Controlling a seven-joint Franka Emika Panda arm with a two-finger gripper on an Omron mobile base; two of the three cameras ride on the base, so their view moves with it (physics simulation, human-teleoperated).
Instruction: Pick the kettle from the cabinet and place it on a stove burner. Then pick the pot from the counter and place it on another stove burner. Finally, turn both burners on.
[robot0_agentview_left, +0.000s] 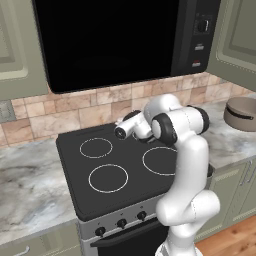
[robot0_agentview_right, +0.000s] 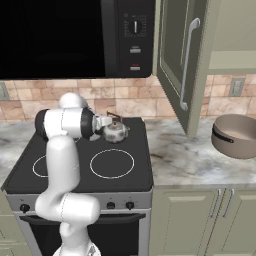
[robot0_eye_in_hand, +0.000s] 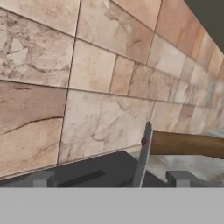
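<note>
So the small squat shiny silver kettle (robot0_agentview_right: 115, 131) with the thin arched brownish handle is sitting on the black glass four-ring cooktop (robot0_agentview_right: 75, 175), at the far right ring, right by the tan tiled backsplash (robot0_eye_in_hand: 87, 87). In the hand view the two-finger gripper (robot0_eye_in_hand: 111, 178) has its tips spread wide with the kettle's brown handle (robot0_eye_in_hand: 188, 144) poking across between and above them, not pinched. My read: the kettle step is basically done and this is the let-go.

The wide round taupe-brown metal pot (robot0_agentview_right: 236, 135) sits on the grey-white marbled counter (robot0_agentview_right: 185, 160), well to the right of the stove, past the open olive-green cabinet door (robot0_agentview_right: 182, 60).

Next it needs to back the hand off the handle without tipping the kettle, then swing right for the pot. The black stove knobs (robot0_agentview_right: 120, 205) on the near front come last.
</note>
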